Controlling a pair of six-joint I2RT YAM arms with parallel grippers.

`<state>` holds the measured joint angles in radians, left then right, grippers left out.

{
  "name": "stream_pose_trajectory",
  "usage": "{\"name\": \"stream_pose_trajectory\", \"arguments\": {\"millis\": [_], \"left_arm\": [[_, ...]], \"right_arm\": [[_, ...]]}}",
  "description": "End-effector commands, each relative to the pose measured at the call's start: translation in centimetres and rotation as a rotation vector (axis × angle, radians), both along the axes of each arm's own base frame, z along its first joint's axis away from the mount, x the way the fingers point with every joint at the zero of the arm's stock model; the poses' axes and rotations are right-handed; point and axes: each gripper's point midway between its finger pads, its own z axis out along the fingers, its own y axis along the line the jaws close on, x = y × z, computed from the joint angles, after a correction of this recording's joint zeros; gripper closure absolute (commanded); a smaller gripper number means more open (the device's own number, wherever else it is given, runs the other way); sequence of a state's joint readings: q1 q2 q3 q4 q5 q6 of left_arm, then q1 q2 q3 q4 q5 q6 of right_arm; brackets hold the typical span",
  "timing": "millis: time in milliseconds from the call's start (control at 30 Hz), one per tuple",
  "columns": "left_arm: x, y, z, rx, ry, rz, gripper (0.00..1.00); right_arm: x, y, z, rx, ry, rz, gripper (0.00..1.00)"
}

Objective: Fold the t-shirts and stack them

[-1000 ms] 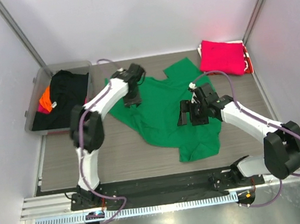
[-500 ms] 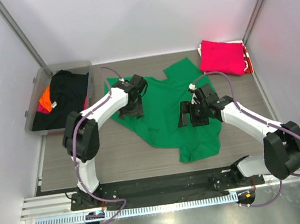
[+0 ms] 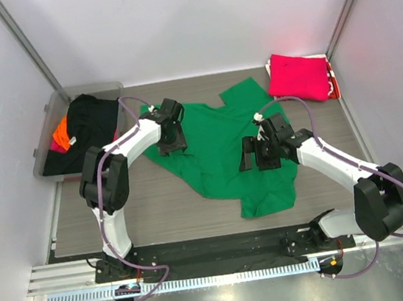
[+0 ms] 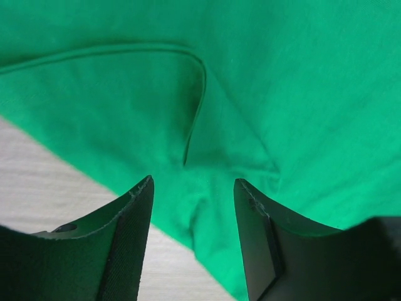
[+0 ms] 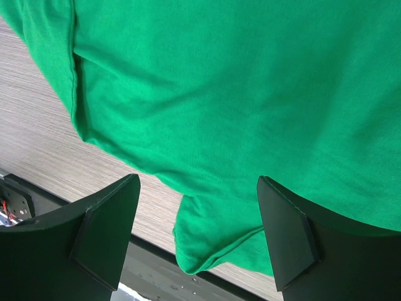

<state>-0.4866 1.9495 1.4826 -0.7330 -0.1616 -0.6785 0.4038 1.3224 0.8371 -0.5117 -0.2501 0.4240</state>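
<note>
A bright green t-shirt lies spread and rumpled on the wooden table. It fills the left wrist view and the right wrist view. My left gripper is open over the shirt's left edge, where a folded seam lies ahead of it. My right gripper is open above the shirt's right part, near a sleeve. A folded magenta-pink shirt lies at the back right. Black and orange shirts lie in the clear tub.
The tub stands at the back left, by the left wall. White walls close in the table on three sides. The bare wood runs along the front, ending at the black mounting rail.
My left gripper has moved down a little over the green shirt near its left edge. The right arm has not moved.
</note>
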Motion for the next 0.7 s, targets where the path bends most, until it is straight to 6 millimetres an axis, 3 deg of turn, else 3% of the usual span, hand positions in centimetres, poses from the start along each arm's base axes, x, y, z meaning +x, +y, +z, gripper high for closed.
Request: {"name": "stream_pose_trajectory", "arguments": {"millis": [0, 200, 300, 667], "left_arm": [[1.8, -1.5, -0.1, -0.078, -0.030, 0.007, 0.45], [2.3, -1.7, -1.7, -0.071, -0.002, 0.019, 0.50], [2.5, -1.8, -1.8, -0.070, -0.005, 0.021, 0.57], [3.7, -0.8, 1.3, -0.028, -0.084, 0.020, 0.76]], "right_arm": [[-0.3, 0.1, -0.3, 0.004, 0.007, 0.010, 0.19], [-0.4, -0.1, -0.7, -0.004, 0.013, 0.008, 0.19], [-0.5, -0.1, -0.8, -0.003, 0.016, 0.007, 0.19], [-0.8, -0.3, -1.4, -0.012, 0.029, 0.002, 0.19]]}}
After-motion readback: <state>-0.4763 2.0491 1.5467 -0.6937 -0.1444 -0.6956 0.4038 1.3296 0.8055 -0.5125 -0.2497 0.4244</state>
